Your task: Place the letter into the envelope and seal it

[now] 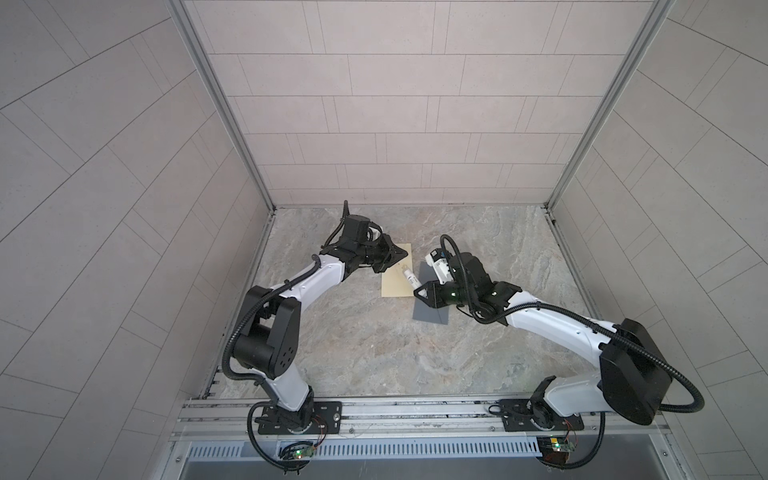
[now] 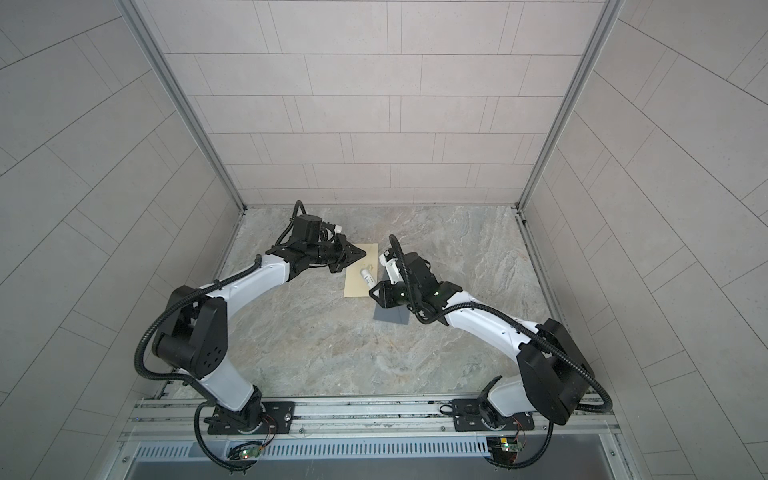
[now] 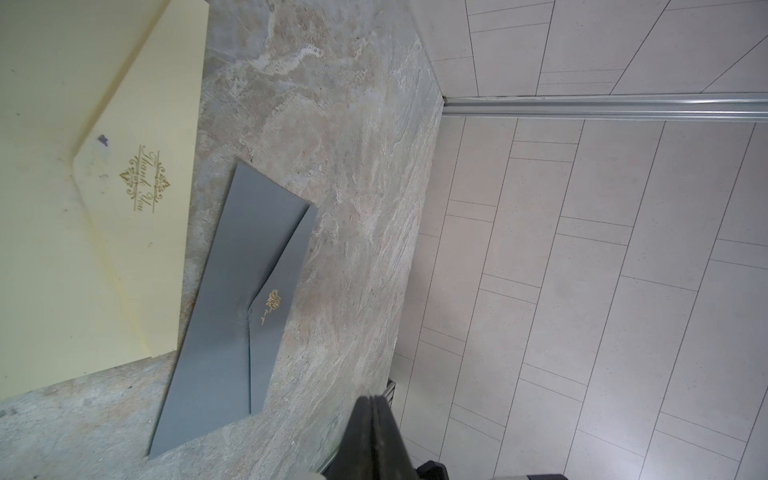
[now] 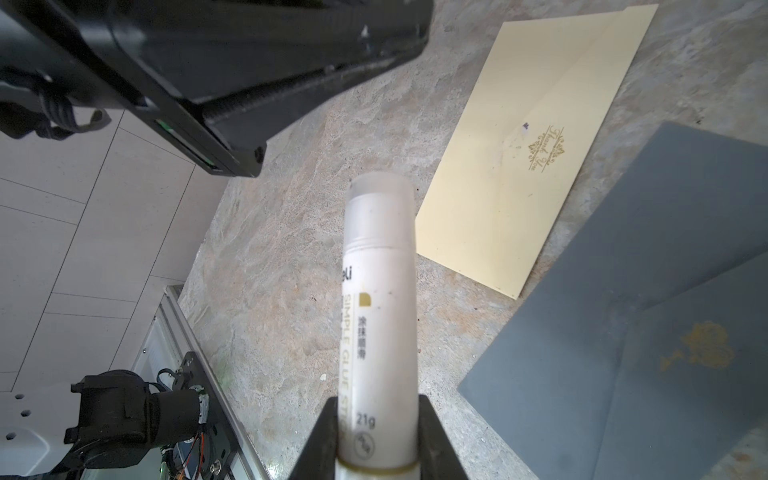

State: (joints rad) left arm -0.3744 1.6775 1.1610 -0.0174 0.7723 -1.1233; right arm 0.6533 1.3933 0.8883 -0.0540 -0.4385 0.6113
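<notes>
A cream envelope (image 1: pixel 394 287) (image 2: pixel 356 287) printed "Thank You" lies flat on the marble table, its flap (image 3: pixel 137 195) folded down. A small dark mark sits near the flap's tip. The letter is hidden. In both top views my left gripper (image 1: pixel 404 252) (image 2: pixel 364 251) is above the envelope's far end. Its jaws (image 3: pixel 372 402) are shut with nothing between them. My right gripper (image 4: pixel 376 409) (image 1: pixel 419 291) is shut on a white glue stick (image 4: pixel 380 282) (image 1: pixel 409 279), whose capped end points over the envelope's near right part.
A grey envelope (image 1: pixel 428 316) (image 3: pixel 232 316) (image 4: pixel 673 299) with a gold emblem lies just right of the cream one, partly under my right gripper. Tiled walls (image 1: pixel 374 124) close in the back and both sides. A metal rail (image 1: pixel 374 411) runs along the table's front.
</notes>
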